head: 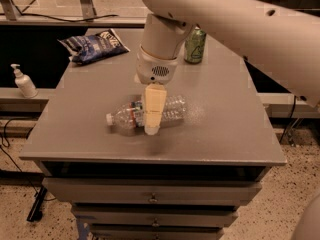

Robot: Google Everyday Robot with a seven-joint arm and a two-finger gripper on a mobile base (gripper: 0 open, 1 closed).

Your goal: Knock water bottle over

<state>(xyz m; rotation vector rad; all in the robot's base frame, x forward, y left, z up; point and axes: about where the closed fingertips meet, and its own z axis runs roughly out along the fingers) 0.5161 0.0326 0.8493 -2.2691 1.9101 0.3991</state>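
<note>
Your water bottle (pixel 172 110) lies on its side near the middle of the grey cabinet top (pixel 230 139), with its white cap pointing left. That flat pose suggests it has been set down on its side. The gripper (pixel 152 128) hangs straight down in front of the bottle's midsection, low to the surface, probably because it has just let go of the bottle there. It is released, but you cannot tell whether it touches the bottle. Behind, the green soda can (pixel 194 45) stands upright and the blue chip bag (pixel 94 45) lies back left, both well apart from the bottle. A white pump bottle (pixel 22 81) sits off the cabinet, left.
</note>
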